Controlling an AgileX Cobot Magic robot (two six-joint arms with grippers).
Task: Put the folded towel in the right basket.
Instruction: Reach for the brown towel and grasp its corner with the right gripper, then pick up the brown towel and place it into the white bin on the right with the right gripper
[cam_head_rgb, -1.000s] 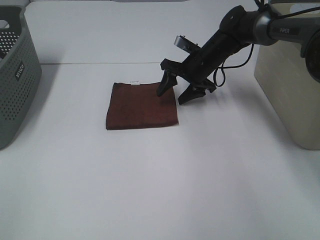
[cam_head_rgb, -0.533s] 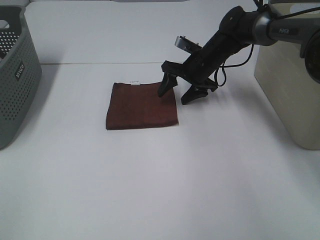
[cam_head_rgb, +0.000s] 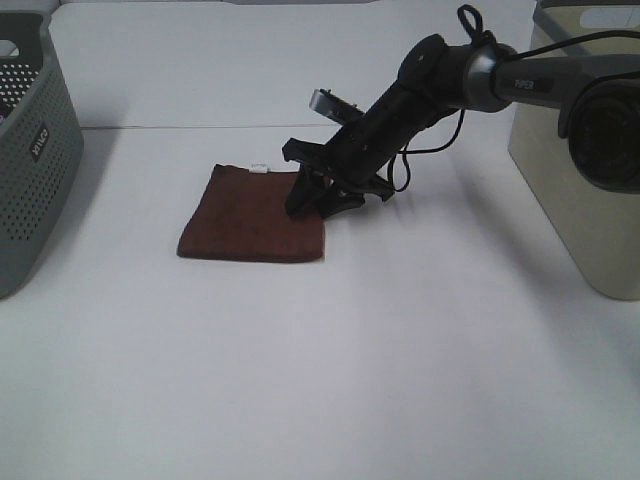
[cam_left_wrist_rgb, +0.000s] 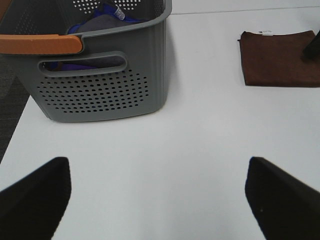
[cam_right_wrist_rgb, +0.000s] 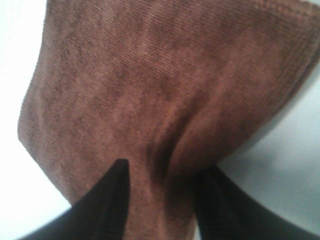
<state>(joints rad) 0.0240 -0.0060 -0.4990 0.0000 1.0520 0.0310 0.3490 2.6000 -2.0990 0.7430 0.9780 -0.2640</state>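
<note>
The folded dark red-brown towel (cam_head_rgb: 250, 215) lies flat on the white table, left of centre. It also shows in the left wrist view (cam_left_wrist_rgb: 280, 57). My right gripper (cam_head_rgb: 318, 203) reaches in from the right and sits low on the towel's right edge. In the right wrist view the towel (cam_right_wrist_rgb: 150, 90) bunches up between the two black fingers (cam_right_wrist_rgb: 112, 200), so the gripper (cam_right_wrist_rgb: 162, 172) is pinched on the cloth. The beige right basket (cam_head_rgb: 590, 150) stands at the right edge. My left gripper (cam_left_wrist_rgb: 160, 200) is open and empty, far from the towel.
A grey perforated basket (cam_head_rgb: 30, 150) stands at the left edge. In the left wrist view this basket (cam_left_wrist_rgb: 100, 75) has an orange handle and holds blue and grey cloth. A black cable hangs from the right arm (cam_head_rgb: 440, 80).
My right gripper has moved left and down onto the towel's right edge and closed on it. The towel has slid to the left with it.
</note>
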